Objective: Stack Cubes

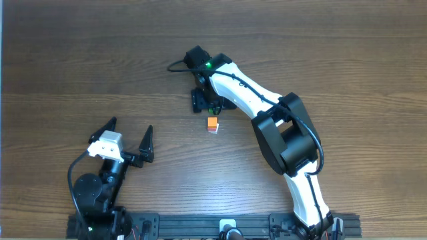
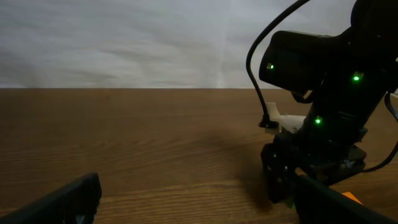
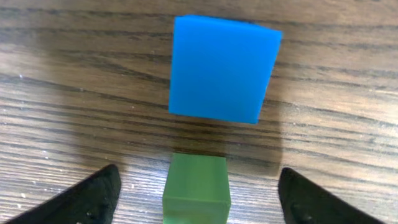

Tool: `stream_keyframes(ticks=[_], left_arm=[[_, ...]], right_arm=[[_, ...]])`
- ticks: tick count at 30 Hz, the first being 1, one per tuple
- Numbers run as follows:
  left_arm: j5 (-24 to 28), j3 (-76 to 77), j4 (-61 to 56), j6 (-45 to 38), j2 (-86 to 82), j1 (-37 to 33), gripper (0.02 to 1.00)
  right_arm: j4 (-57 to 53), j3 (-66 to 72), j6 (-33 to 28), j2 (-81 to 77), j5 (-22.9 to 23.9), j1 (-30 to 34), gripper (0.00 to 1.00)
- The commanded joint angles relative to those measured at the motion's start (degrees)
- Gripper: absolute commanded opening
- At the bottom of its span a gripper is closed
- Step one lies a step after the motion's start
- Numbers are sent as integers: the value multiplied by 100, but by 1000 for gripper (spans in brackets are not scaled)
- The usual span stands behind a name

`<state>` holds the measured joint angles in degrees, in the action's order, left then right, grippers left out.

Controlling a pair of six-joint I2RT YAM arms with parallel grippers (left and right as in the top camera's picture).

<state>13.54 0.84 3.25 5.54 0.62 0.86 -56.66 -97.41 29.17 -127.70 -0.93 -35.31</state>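
Observation:
In the right wrist view a large blue cube (image 3: 224,68) rests on the wooden table. A smaller green cube (image 3: 197,186) sits just in front of it, between the spread fingers of my right gripper (image 3: 199,177), which is open and touches neither cube. From above, the right gripper (image 1: 208,103) hangs over the table's middle, and an orange cube (image 1: 213,125) lies just below it. That orange cube (image 2: 351,197) shows as a sliver in the left wrist view. My left gripper (image 1: 131,125) stands open near the front left with nothing in it.
The wooden table (image 1: 80,60) stretches bare to the left and back. The right arm (image 1: 287,127) crosses the right half from its base at the front edge. Seen from the left wrist, the right arm's wrist (image 2: 317,112) looms close at one side.

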Motion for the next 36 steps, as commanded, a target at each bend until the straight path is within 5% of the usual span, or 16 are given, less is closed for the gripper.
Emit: stream_keyframes(ticks=[1,17,36], left_arm=[[57,-50,-26,-81,-26,26,998],[57,-50,-26,-81,-24,26,998],[57,-50,-26,-81,-24,26,1000]], right_arm=[[-26,-98,61,-72,15,-37,757],[-120,-98,57,-72,15,-37,467],[-7,-98,-9,-72,-76,-42,321]])
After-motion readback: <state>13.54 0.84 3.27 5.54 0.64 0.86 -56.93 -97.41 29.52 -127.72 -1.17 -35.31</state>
